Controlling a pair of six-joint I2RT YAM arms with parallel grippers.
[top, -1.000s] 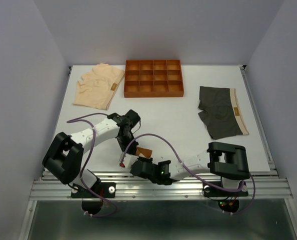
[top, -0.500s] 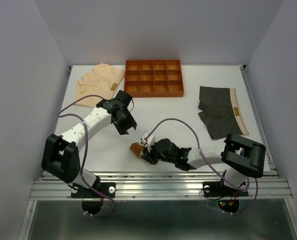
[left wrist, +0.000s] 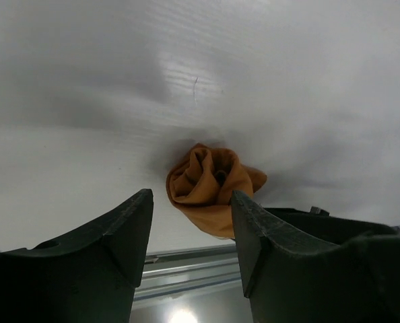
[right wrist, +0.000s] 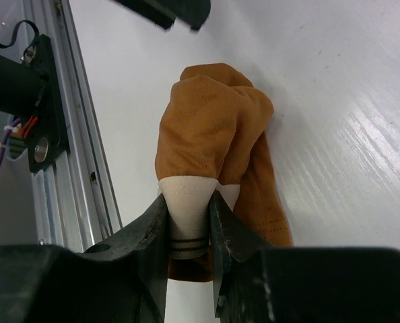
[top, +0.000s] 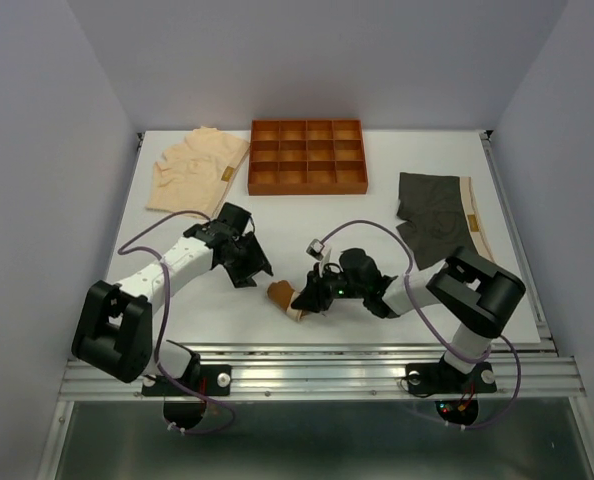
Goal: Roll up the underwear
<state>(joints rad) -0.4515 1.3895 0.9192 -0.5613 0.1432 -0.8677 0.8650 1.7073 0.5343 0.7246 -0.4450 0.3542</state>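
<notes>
From overhead my right gripper (top: 304, 300) covers part of the rust-brown underwear (top: 280, 294), so I can't make out the roll's far end there. The right wrist view shows its jaws pinched narrow on the cream waistband (right wrist: 188, 219). My left gripper (top: 249, 264) is spread wide, holding nothing. The roll lies at its 4 o'clock, near the table's (top: 377, 290) front edge.

The tray (top: 307, 157) is sitting at the tabletop's (top: 317, 215) far edge, centred. The rolled underwear (top: 282, 295) is lying near the near edge.
</notes>
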